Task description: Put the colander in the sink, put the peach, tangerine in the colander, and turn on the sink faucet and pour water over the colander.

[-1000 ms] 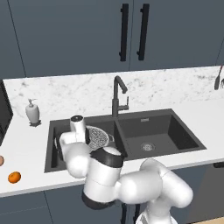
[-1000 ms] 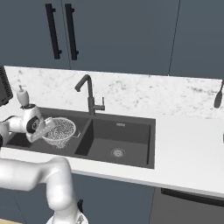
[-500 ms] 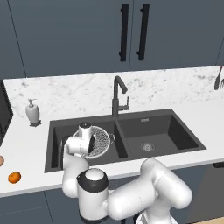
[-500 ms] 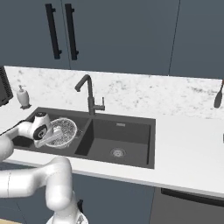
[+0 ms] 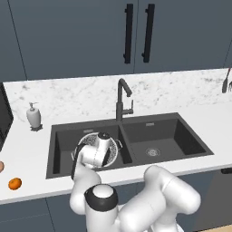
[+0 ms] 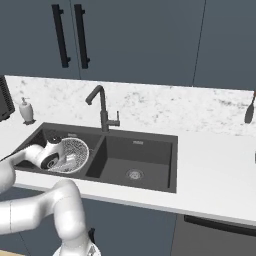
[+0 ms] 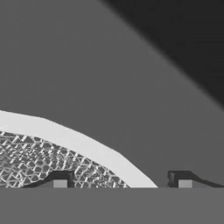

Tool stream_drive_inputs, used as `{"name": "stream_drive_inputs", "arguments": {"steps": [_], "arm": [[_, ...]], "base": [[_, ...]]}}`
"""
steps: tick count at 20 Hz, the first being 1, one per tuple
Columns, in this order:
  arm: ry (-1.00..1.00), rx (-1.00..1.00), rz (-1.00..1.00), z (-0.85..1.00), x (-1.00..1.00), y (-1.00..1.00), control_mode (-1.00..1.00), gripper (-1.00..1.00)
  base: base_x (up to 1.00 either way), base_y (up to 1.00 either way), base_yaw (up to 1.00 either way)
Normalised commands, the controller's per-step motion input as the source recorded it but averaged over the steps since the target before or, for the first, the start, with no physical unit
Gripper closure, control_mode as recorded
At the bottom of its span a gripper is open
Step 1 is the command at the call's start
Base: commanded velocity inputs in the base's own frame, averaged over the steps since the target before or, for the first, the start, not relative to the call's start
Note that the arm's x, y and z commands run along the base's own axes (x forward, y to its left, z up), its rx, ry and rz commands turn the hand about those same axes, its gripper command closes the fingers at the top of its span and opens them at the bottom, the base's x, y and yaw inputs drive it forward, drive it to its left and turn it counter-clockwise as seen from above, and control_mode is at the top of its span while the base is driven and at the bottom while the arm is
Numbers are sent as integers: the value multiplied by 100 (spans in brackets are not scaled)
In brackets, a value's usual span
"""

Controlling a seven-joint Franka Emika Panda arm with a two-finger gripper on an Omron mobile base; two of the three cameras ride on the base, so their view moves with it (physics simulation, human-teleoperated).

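Note:
The silvery mesh colander (image 5: 114, 153) (image 6: 74, 152) sits in the left basin of the dark double sink (image 5: 174, 136) (image 6: 150, 160). My hand hangs low over its near side. In the hand view my gripper (image 7: 122, 183) is open. One fingertip is over the mesh (image 7: 35, 162) and the other outside it, with the white rim (image 7: 87, 142) running between them and untouched. The tangerine (image 5: 15, 183) lies on the counter at the front left. The peach (image 5: 1, 166) peeks in at the left edge just behind it. The dark gooseneck sink faucet (image 5: 120, 97) (image 6: 101, 107) rises behind the basin divider.
A white soap dispenser (image 5: 32, 115) (image 6: 26, 110) stands on the counter left of the sink. A dark utensil (image 5: 225, 81) (image 6: 248, 112) rests against the marble backsplash at the far right. Dark cabinet doors with black handles hang above.
My jaws have gone from shut on the colander's rim to open, letting it go. The hand has sunk lower and nearer over the left basin, where the colander now rests.

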Motion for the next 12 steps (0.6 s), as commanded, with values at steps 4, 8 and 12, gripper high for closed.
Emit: {"name": "stream_drive_inputs", "arguments": {"steps": [4, 8, 12], "arm": [[0, 0, -62, -18, -18, -12, -100, 100], [0, -1, -60, 2, -4, 0, -100, -100], [-1, 2, -55, 35, -31, 0, -100, -100]], "base": [[0, 0, 0], [0, 0, 0], [0, 0, 0]]}}
